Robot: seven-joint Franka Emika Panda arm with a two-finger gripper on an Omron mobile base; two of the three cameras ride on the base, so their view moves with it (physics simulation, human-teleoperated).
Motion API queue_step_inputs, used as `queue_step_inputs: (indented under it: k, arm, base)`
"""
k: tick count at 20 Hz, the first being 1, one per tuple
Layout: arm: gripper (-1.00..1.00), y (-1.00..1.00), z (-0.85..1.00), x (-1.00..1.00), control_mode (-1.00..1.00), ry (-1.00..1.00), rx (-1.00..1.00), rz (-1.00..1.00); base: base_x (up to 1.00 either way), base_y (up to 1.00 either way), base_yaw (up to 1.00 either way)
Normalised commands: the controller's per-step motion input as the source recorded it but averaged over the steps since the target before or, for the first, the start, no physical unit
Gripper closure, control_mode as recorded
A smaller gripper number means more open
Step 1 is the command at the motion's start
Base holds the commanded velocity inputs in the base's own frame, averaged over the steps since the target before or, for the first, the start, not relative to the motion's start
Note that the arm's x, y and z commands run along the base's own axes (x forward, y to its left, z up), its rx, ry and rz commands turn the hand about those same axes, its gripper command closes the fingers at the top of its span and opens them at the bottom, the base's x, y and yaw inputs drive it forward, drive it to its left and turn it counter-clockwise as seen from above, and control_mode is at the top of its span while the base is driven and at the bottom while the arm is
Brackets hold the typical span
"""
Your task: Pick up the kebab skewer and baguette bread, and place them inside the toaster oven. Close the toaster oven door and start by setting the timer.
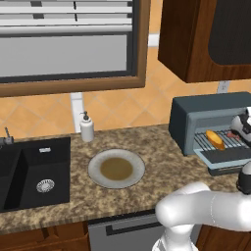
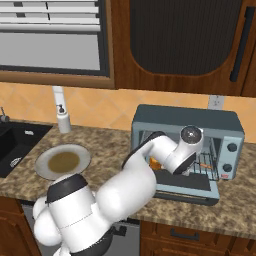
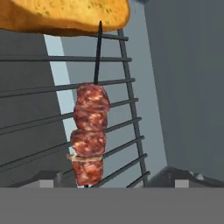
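The kebab skewer (image 3: 89, 135) lies on the wire rack (image 3: 127, 127) inside the toaster oven (image 2: 186, 150) beside the baguette bread (image 1: 215, 139), with the plate (image 1: 116, 168) on the bench (image 1: 162, 162) between oven and sink (image 1: 34, 171).

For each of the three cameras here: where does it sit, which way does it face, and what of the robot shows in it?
Left base view: behind the arm's left, looking down over counter, sink, plate and toaster oven; white arm at lower right.
Right base view: behind its right, facing the oven; arm rises from lower left.
Hand view: on the hand, inside the oven, facing rack, skewer and baguette.
Both base views share plate, oven and baguette.
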Motion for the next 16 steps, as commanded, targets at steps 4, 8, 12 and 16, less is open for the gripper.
queue_step_inputs:
  k: [4,8,12,16]
  arm:
    - [-1.0,0.0,0.64,-0.54,-1.0,0.03,0.03,0.0]
    - [-1.0,0.0,0.2,-0.76,-1.0,0.09,0.11,-0.01]
    - [-1.0,-0.01,0.02,-1.0,-1.0,0.11,0.2,-0.38]
    - [-1.0,0.0,-0.15,-0.59,-1.0,0.19,0.05,-0.83]
  base:
    - [0.0,0.0,0.0]
    - [0.0,0.0,0.0]
    - [0.0,0.0,0.0]
    - [0.0,0.0,0.0]
